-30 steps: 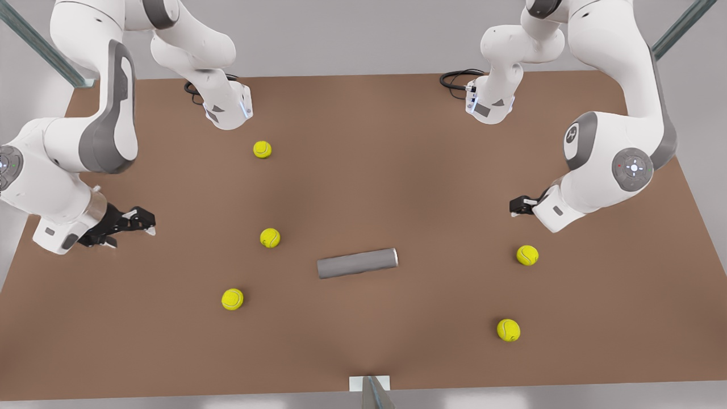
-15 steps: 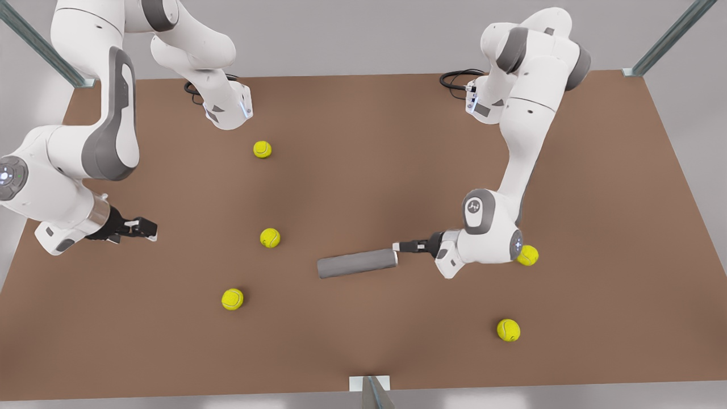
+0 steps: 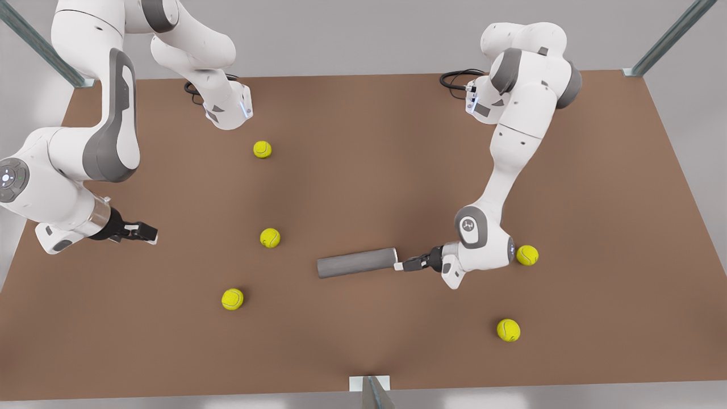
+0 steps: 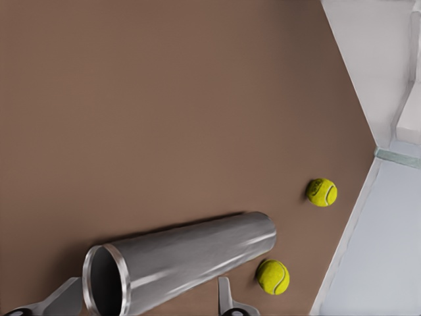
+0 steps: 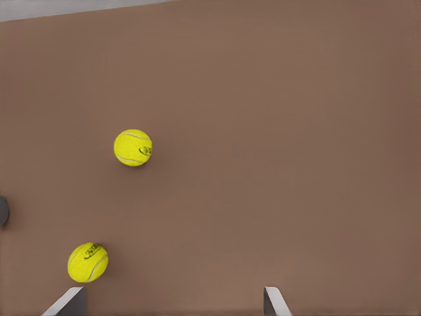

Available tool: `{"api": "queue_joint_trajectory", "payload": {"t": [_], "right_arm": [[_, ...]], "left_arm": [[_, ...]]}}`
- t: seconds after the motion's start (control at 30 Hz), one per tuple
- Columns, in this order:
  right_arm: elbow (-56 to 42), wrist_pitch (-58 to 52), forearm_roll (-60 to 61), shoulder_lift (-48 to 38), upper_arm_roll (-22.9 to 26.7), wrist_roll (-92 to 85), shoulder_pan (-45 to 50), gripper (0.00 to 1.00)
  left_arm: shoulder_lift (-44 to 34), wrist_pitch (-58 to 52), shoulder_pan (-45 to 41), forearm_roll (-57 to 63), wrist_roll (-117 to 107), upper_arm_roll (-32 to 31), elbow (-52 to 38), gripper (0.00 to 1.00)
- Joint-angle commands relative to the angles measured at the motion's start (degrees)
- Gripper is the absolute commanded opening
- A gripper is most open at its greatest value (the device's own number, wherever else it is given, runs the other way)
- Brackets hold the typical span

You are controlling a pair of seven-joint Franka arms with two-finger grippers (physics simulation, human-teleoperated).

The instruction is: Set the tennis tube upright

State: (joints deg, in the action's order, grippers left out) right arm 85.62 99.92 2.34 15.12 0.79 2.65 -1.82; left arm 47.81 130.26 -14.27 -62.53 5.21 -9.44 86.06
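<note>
While our left gripper point(image 3: 401, 265) stands open at its silver rim, the grey tube point(image 3: 356, 263) lies flat mid-desk; our open right gripper point(image 3: 149, 232) waits, fingertips point(image 5: 273, 301) cropped.

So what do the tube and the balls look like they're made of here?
The tennis tube looks like brushed metal, grey with streaky highlights along its length and a brighter silver rim at the hollow end; it could equally be plastic. The tennis balls look like matte yellow-green felt with a curved seam. The left gripper sits open at the tube's rim end; the right gripper waits open.
</note>
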Motion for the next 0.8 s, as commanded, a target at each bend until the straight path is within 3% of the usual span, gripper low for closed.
{"api": "queue_joint_trajectory", "payload": {"t": [0.0, 0.5, 0.77], "right_arm": [[0.0, 0.1, 0.0, 0.0, 0.0, 4.9, 0.1, 1.0], [0.0, 0.1, 0.0, 0.1, 0.0, 4.8, 0.1, 1.0], [-0.3, 0.1, 0.0, 0.0, 0.0, 4.4, 0.0, 1.0]], "left_arm": [[-0.2, 0.9, -0.2, -1.5, 11.8, -0.1, 0.8, 1.0], [0.2, 1.6, -2.2, -8.7, 16.6, -0.8, 3.9, 1.0], [2.3, 1.4, -2.8, -18.2, 22.0, -0.8, 3.8, 1.0]]}}
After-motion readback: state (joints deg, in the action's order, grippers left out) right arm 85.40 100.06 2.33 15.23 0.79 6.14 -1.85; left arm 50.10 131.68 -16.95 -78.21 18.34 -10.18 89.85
